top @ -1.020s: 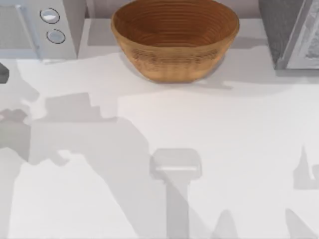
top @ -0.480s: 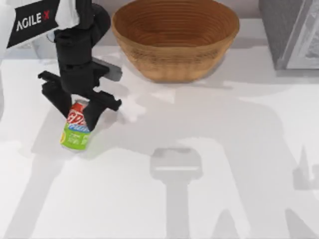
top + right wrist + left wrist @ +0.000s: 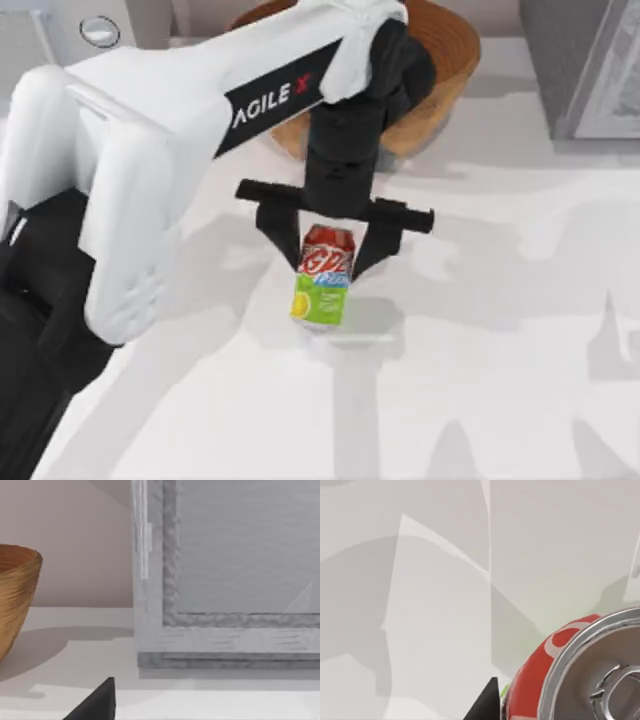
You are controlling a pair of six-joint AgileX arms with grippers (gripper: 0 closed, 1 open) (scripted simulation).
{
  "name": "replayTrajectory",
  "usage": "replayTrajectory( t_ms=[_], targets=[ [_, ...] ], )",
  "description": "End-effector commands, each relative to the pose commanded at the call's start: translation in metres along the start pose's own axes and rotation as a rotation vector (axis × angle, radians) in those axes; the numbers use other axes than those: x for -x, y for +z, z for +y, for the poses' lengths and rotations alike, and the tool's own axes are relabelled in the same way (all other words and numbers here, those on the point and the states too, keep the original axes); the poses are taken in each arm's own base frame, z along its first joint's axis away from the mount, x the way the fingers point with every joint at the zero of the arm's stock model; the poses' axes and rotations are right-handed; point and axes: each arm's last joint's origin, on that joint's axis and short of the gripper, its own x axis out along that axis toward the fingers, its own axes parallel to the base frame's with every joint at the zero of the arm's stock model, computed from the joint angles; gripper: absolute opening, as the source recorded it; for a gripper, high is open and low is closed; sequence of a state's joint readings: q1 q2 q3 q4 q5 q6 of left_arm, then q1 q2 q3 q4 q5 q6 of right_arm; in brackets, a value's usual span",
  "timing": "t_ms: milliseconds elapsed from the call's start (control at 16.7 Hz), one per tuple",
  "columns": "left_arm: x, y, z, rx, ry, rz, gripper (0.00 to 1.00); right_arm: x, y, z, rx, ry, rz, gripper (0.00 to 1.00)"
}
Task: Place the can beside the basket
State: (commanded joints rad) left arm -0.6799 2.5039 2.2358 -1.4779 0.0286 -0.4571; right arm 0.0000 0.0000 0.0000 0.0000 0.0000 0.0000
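The can [image 3: 322, 282], red on top and green below, sits between the black fingers of my left gripper [image 3: 330, 255], which is shut on its red upper half. It is near the table's middle, just in front of the basket [image 3: 445, 60]. My left arm hides much of that light brown woven basket. In the left wrist view the can's silver top [image 3: 600, 685] and red side are close up over the white table. The basket's wall [image 3: 15, 595] also appears in the right wrist view, along with a dark part of my right gripper [image 3: 95, 705].
A grey appliance with a round knob [image 3: 98, 30] stands at the back left. A grey framed cabinet [image 3: 585, 65] stands at the back right, and it looms close in the right wrist view [image 3: 225, 580]. White tabletop [image 3: 500, 300] spreads to the can's right.
My left arm came in from the left and carried the can rightward from the table's left side to the middle, in front of the basket.
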Motion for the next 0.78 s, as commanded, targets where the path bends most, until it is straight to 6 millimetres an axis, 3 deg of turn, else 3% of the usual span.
replayTrajectory(
  t_ms=[120, 300, 780],
  targets=[
    [0.009, -0.003, -0.024, 0.081, -0.018, -0.056, 0.0, 0.0, 0.0, 0.0, 0.0, 0.0, 0.0, 1.0],
    [0.024, -0.006, -0.044, 0.166, -0.058, -0.133, 0.0, 0.0, 0.0, 0.0, 0.0, 0.0, 0.0, 1.0],
    [0.03, -0.005, -0.046, 0.191, -0.074, -0.158, 0.0, 0.0, 0.0, 0.0, 0.0, 0.0, 0.0, 1.0]
  ],
)
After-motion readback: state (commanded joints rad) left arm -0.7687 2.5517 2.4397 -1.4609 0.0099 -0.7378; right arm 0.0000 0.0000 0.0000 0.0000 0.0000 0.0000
